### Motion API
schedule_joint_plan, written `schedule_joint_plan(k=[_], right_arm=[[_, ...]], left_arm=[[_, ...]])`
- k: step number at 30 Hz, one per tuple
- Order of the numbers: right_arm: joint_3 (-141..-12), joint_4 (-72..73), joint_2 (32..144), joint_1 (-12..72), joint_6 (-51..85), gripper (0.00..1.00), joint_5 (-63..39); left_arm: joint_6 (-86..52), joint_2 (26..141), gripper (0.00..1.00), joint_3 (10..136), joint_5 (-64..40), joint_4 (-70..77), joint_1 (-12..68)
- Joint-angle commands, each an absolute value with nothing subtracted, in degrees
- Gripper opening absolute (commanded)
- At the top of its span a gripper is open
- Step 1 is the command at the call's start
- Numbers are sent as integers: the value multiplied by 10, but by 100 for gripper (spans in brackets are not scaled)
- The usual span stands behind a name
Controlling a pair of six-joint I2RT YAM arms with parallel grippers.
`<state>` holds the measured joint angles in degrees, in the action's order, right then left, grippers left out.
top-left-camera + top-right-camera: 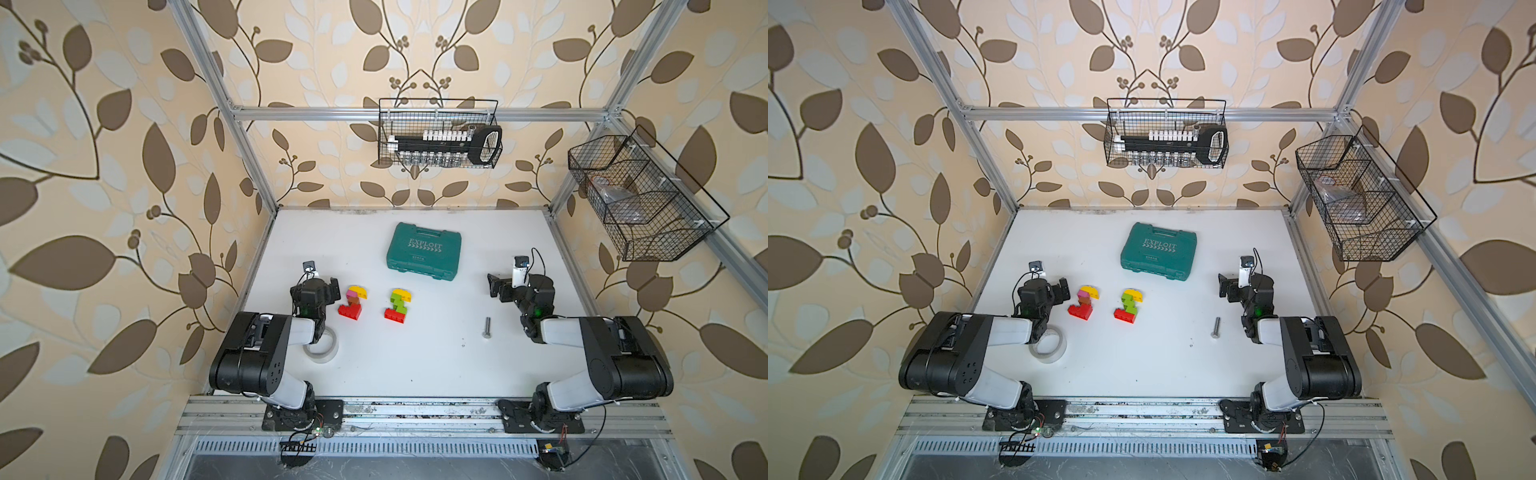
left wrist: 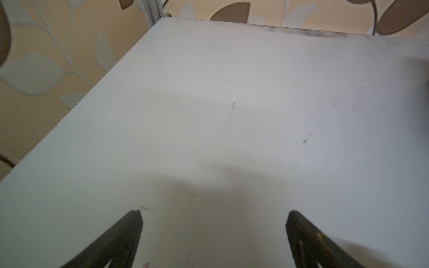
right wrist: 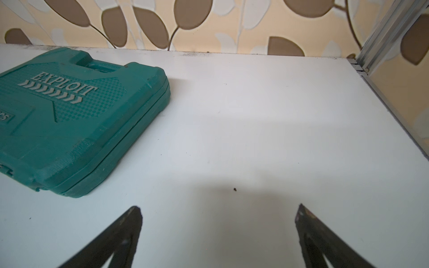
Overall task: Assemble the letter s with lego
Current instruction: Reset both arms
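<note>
Meanwhile, both arms crouch elbows-back at either side of the table (image 1: 415,365), left gripper (image 2: 213,212) and right gripper (image 3: 218,207) spread wide, holding nothing. The pink-brown lego figure (image 1: 352,302) lies just beside the left wrist, the green lego figure (image 1: 399,305) nearby; bare board stretches ahead to the rear edge.

Green toolcase (image 1: 424,252) at back, bolt (image 1: 486,328) & tape roll (image 1: 321,359) nearer.

White table (image 1: 415,365): lego (image 1: 397,308), case (image 1: 424,252), bolt (image 1: 486,328), tape (image 1: 329,352)
</note>
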<state>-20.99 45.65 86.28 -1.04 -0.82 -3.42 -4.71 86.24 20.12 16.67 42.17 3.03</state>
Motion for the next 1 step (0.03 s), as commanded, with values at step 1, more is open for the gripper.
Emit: schedule_joint_plan(k=[1], right_arm=[[-224, 449, 866, -8, -5, 99, -35]], left_arm=[[-40, 851, 99, 211, 164, 436, 31]])
